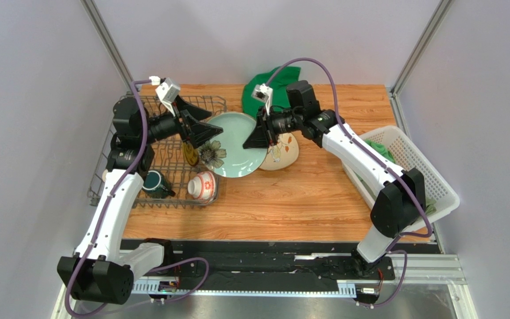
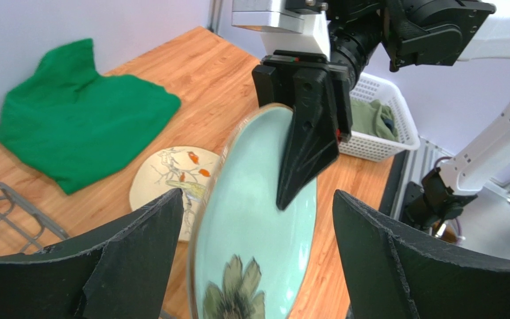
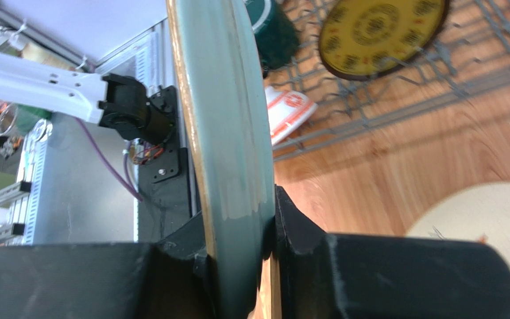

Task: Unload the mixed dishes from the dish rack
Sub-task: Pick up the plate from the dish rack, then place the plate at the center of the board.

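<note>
The dish rack is partly unloaded. The pale green plate hangs face up and tilted beside it, rim clenched by the right gripper; the left gripper stands released, jaws wide. The cream floral plate lies on the table. The small yellow plate, red-and-white bowl and dark teal mug sit racked, not yet unloaded.

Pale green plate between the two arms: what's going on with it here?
The right tool is clamped on the rim of the pale green plate, holding it face up and tilted between the two arms. The left tool has its jaws open on either side of the plate's opposite edge, not gripping it. The cream floral plate lies flat on the table. The dark teal mug, red-and-white bowl and small yellow-and-dark patterned plate are in the dish rack.
</note>
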You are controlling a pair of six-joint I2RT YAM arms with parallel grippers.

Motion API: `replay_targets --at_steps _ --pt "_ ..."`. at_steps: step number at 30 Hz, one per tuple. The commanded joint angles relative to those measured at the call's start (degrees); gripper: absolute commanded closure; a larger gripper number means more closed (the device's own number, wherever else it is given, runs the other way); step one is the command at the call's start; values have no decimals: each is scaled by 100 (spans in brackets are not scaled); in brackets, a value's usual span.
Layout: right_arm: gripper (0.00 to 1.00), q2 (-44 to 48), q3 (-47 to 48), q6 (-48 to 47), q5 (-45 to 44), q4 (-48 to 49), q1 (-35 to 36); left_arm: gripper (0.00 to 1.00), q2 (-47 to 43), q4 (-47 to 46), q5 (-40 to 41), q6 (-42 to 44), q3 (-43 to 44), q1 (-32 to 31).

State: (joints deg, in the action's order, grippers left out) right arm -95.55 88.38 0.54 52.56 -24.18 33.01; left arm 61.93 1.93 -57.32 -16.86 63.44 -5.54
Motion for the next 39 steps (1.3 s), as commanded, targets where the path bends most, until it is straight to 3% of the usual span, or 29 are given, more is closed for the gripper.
replay_targets --at_steps 1,9,16,22,39 --pt "100 423 -40 69 158 432 -620 9 -523 376 335 552 336 -8" --pt "100 81 -497 87 -105 292 -1859 9 -1130 1169 1336 1404 64 -8" --pt "100 -1025 -41 228 316 11 -2615 9 -1526 1415 2286 2081 -428 -8" --pt "100 -1677 451 -281 405 -770 -2642 9 -1948 1354 2471 2310 -982 -8" --pt "100 -2214 558 -642 756 -983 -2581 10 -1992 1037 2454 2451 -1352 -8"
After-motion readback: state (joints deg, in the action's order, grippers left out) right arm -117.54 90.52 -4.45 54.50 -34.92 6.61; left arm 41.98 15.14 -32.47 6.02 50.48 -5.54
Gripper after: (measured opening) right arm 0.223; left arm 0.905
